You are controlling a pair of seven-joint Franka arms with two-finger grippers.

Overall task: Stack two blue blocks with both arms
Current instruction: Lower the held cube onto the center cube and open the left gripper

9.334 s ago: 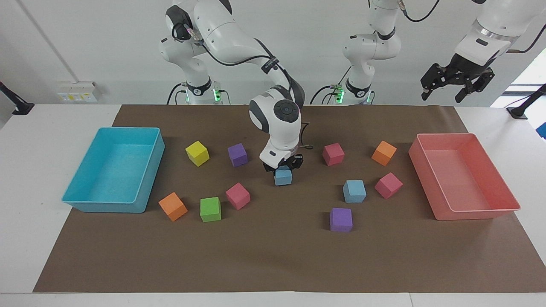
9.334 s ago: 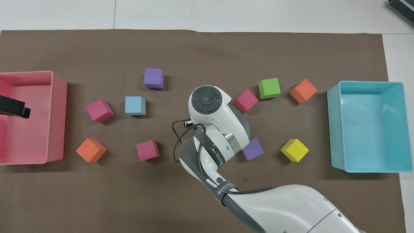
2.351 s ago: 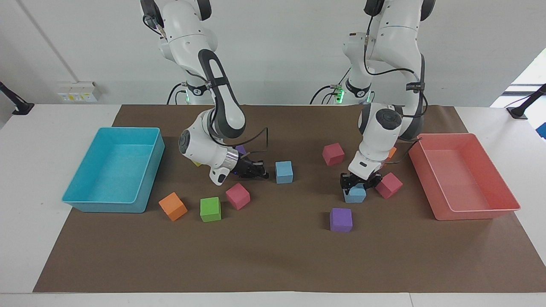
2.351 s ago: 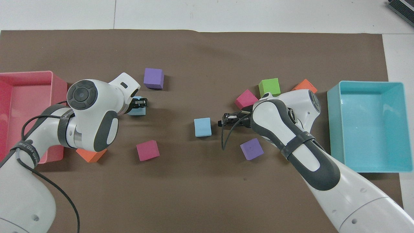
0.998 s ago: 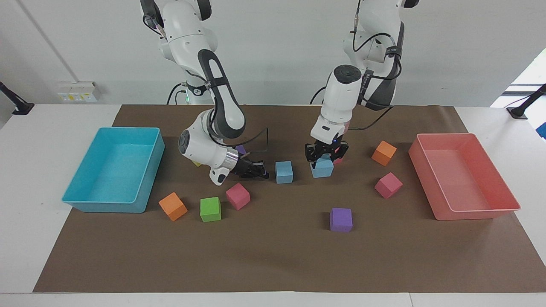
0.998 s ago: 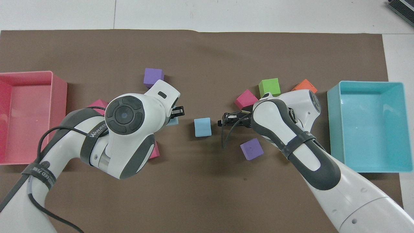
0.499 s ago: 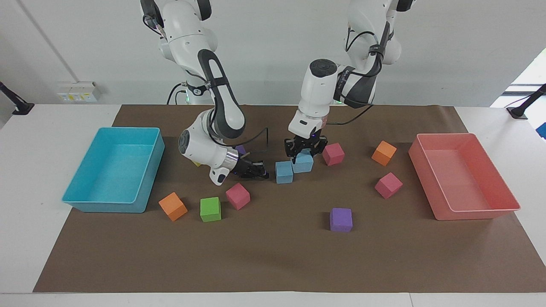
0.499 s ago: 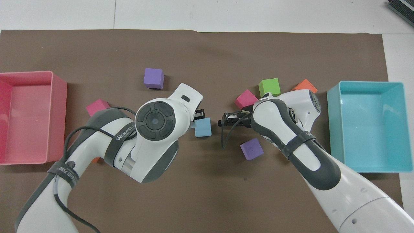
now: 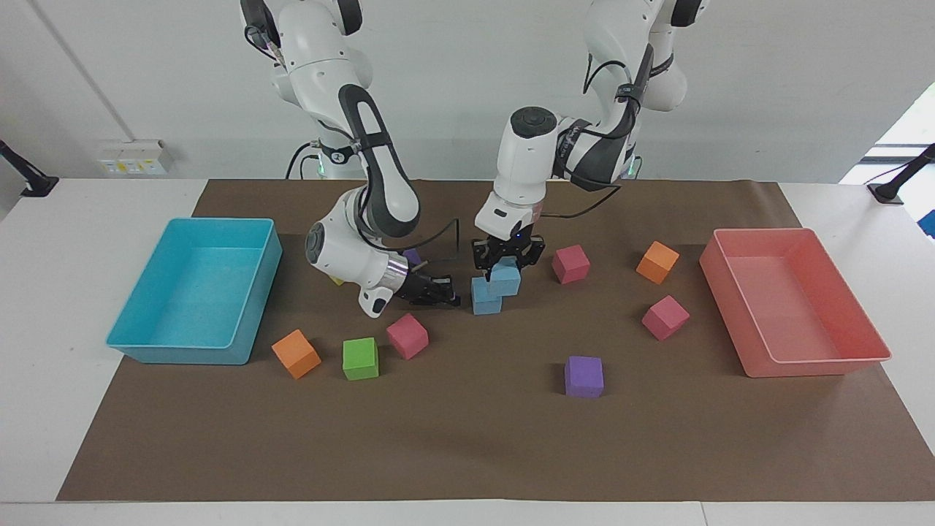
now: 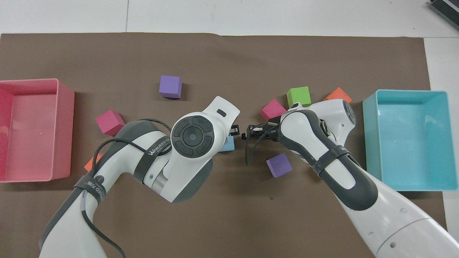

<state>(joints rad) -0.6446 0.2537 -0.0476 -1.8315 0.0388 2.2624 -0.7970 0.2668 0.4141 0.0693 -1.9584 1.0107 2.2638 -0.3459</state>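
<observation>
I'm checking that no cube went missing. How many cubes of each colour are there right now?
Blue cubes: 2
Pink cubes: 3
Orange cubes: 2
Purple cubes: 2
Green cubes: 1
Yellow cubes: 1, barely showing
Total: 11

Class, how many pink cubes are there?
3 pink cubes: one beside the green cube, one near the pink tray, one by the left end effector. Arms may hide others.

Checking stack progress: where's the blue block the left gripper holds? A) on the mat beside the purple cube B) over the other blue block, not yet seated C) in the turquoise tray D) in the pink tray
B: the left gripper holds its blue block partly over the other blue block, offset, still gripped.
</observation>
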